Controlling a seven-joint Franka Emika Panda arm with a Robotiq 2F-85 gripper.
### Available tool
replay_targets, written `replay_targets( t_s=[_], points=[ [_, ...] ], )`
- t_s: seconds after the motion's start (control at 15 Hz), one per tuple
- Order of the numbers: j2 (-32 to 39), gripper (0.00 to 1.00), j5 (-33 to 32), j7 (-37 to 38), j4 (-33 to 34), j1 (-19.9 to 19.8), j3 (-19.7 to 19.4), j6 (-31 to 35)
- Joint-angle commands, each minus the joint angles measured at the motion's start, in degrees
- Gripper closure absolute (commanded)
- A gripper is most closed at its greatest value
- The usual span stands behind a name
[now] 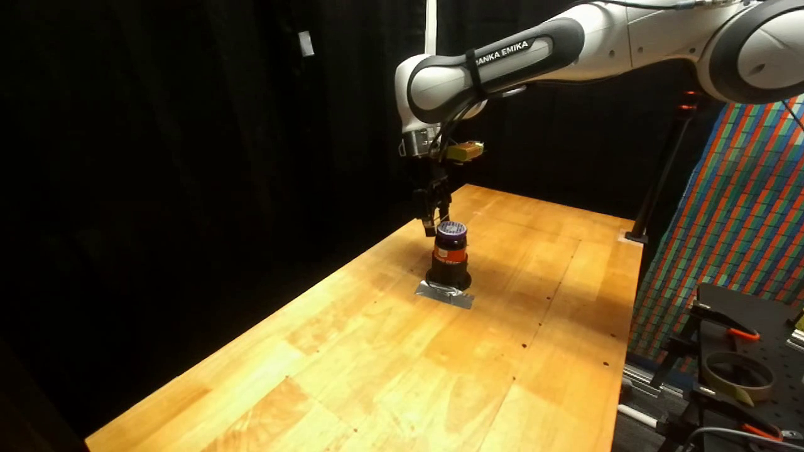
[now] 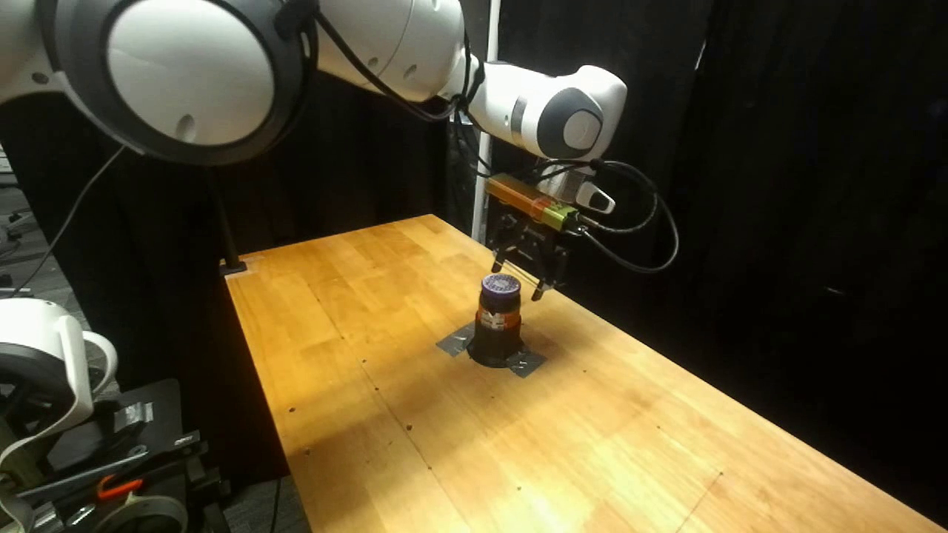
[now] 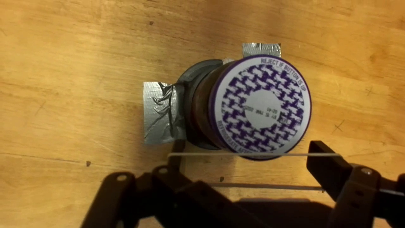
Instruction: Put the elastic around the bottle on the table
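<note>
Hovering beside the bottle [image 2: 499, 317], the gripper [image 2: 518, 281] stood spread wide, elastic [image 3: 269, 186] taut in two strands between its fingers [image 3: 327, 169]. One strand crossed the lid [image 3: 261, 101] near its rim in the wrist view; touching or apart, I couldn't tell. Bottle stood upright on the table [image 1: 402, 370] in a taped-down dark base [image 2: 495, 345], nearer the long edge by the black curtain [image 1: 188, 188]; broad planks [image 2: 385, 303] ran toward the opposite edge.

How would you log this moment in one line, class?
gripper: open | elastic: stretched between fingers | bottle: upright, not yet encircled
</note>
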Motion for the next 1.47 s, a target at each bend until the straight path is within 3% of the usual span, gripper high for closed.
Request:
replay_targets(
  t_s=[0.0,0.8,1.4],
  points=[
    [2.82,0.00,-1.84,1.94,5.21,1.36,-1.05,-2.93],
    [-1.87,0.00,-5.23,6.22,-3.06,3.41,-1.27,-6.53],
    [-12.53,0.00,-4.71,9.28,-21.22,2.24,-1.42,1.97]
  ],
)
